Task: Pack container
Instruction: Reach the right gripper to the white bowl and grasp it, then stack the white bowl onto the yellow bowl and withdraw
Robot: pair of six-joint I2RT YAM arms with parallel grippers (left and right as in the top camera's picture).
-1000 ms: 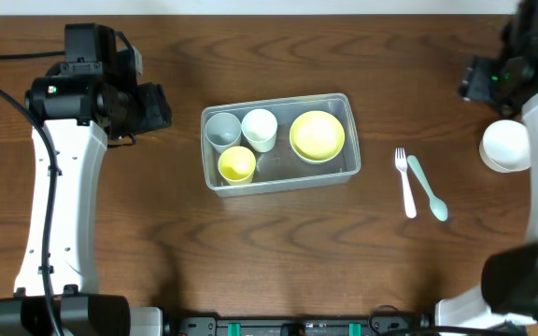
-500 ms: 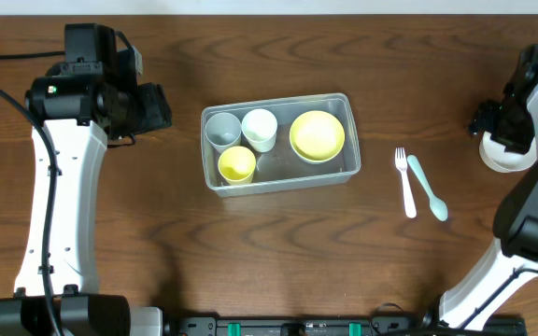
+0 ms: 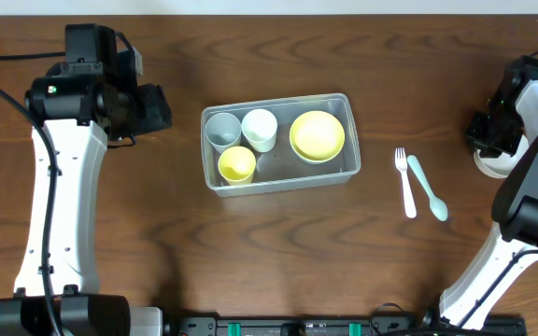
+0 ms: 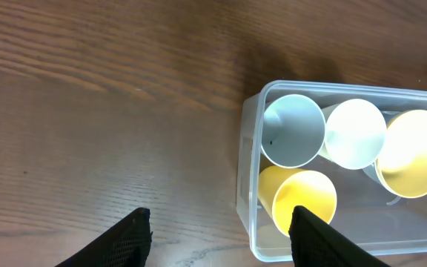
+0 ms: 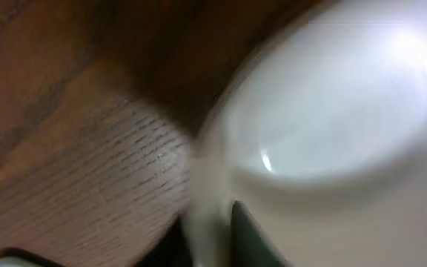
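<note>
The clear container (image 3: 277, 183) stands mid-table, holding a grey cup (image 3: 220, 129), a white cup (image 3: 260, 129), a yellow cup (image 3: 237, 164) and a yellow bowl (image 3: 317, 135). My left gripper (image 3: 152, 107) hovers open to its left, nothing between the fingers. In the left wrist view the container's rim (image 4: 247, 185) lies just inside the right fingertip of that gripper (image 4: 221, 237). At the far right, my right gripper (image 3: 488, 135) is shut on the rim of a white bowl (image 3: 491, 166). The right wrist view shows the bowl (image 5: 332, 111) pinched in the gripper (image 5: 210, 230).
A white fork (image 3: 405, 182) and a pale blue spoon (image 3: 428, 187) lie side by side on the wood between the container and the white bowl. The table's far edge runs along the top of the overhead view.
My right gripper has come down from the far right corner onto the white bowl and closed on its rim. The left arm has not moved.
</note>
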